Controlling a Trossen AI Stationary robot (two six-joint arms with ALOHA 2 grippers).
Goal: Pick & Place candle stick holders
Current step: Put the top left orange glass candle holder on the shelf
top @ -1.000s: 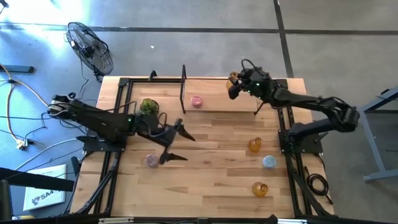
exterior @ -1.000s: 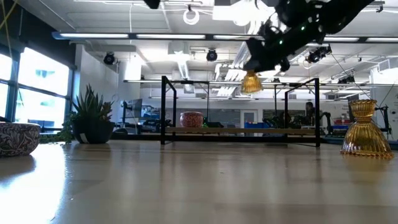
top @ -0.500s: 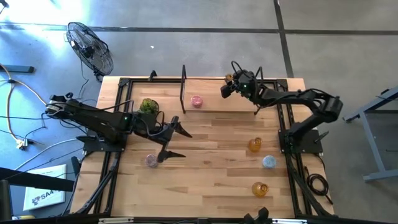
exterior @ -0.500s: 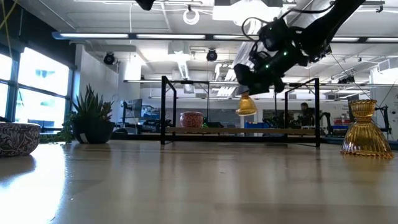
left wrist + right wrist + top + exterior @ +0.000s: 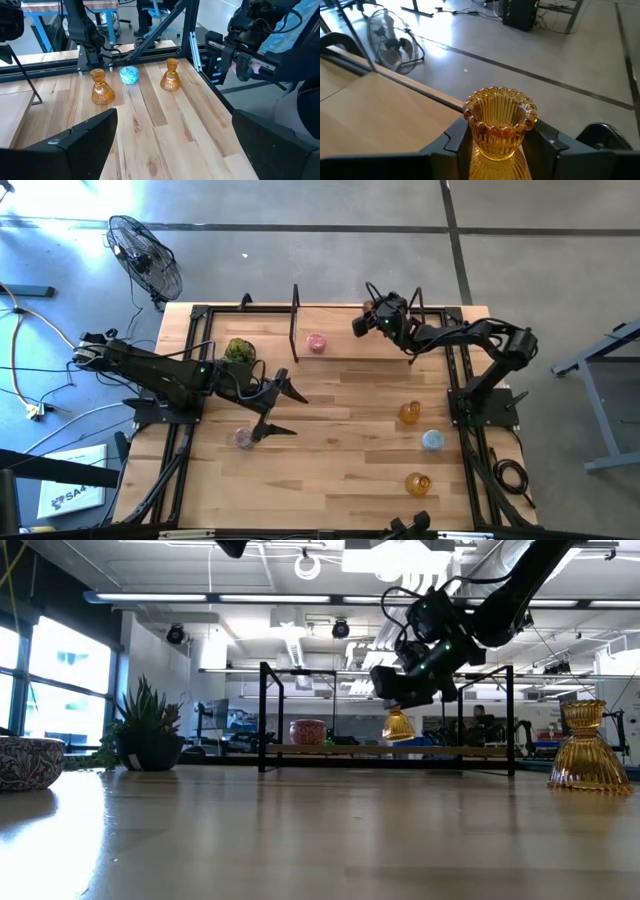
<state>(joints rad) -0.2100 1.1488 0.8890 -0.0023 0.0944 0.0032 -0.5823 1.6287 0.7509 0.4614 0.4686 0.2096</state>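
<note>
**Amber holder carried over the back shelf, left arm waiting wide**

Right end effector [image 5: 372,318] is clamped on an amber candle stick holder [image 5: 398,725], fingers on the narrow neck, scalloped rim up and bulb hanging below. In the right wrist view the amber holder [image 5: 500,125] sits squarely between the two dark fingers. Gripping at the neck looks sensible: the thinnest part, with the flare beneath as a stop against slipping.

The holder hangs just above the raised shelf [image 5: 340,350] at the back of the counter [image 5: 340,440], not touching. A pink holder [image 5: 316,343] already stands on that shelf, so I judge this one is bound beside it.

Left end effector [image 5: 277,410] hovers over the mid-counter with fingers spread apart, gripping nothing, near a second pink holder [image 5: 244,438]; probably staged for that one.

Left on the counter's right side: two amber holders [image 5: 410,413] [image 5: 417,483] and a blue holder [image 5: 432,440]. The green plant ball [image 5: 238,351] sits apart.
</note>
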